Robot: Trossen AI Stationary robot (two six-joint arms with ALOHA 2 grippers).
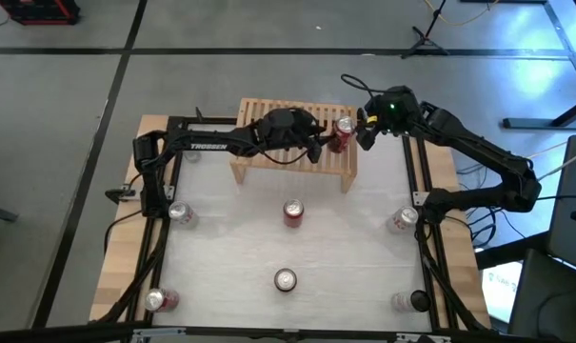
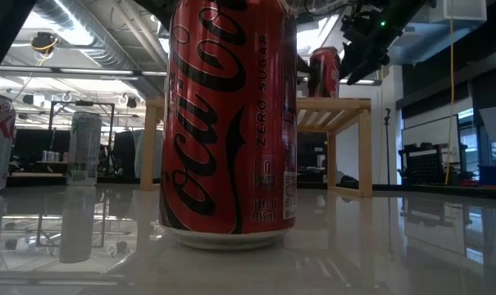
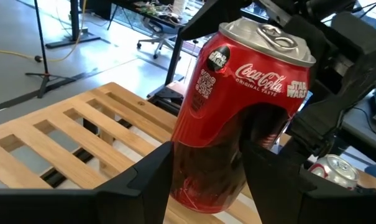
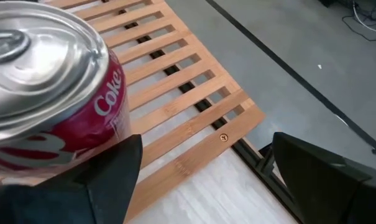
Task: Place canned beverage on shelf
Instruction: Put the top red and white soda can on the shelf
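The left pincer [image 1: 327,145] is seen reaching across the slatted top of the shelf [image 1: 259,112] from the left side of the desk [image 1: 345,267]. It is clenched on a red canned beverage [image 1: 342,133], whose lower body is gripped between its two dark fingers [image 3: 144,177] in the left wrist view. The can is held upright over the right end of the shelf, its silver lid and pull tab facing up; whether its base touches the slats cannot be told.

Just to the right of that can, the right pincer [image 1: 364,131] is found, reached in from the right side of the desk. Its jaws are spread wide and nothing is gripped by them; in the right wrist view the can [image 4: 51,99] is seen close in front of one finger [image 4: 107,186], and the shelf's right back corner [image 4: 200,124] is seen between the two fingers.

Nearer the front of the desk than both pincers, other cans are left standing: a red one [image 1: 293,211] just in front of the shelf, another [image 1: 286,280] further forward, and silver-topped ones near the desk's left [image 1: 181,213] and right [image 1: 402,219] edges.
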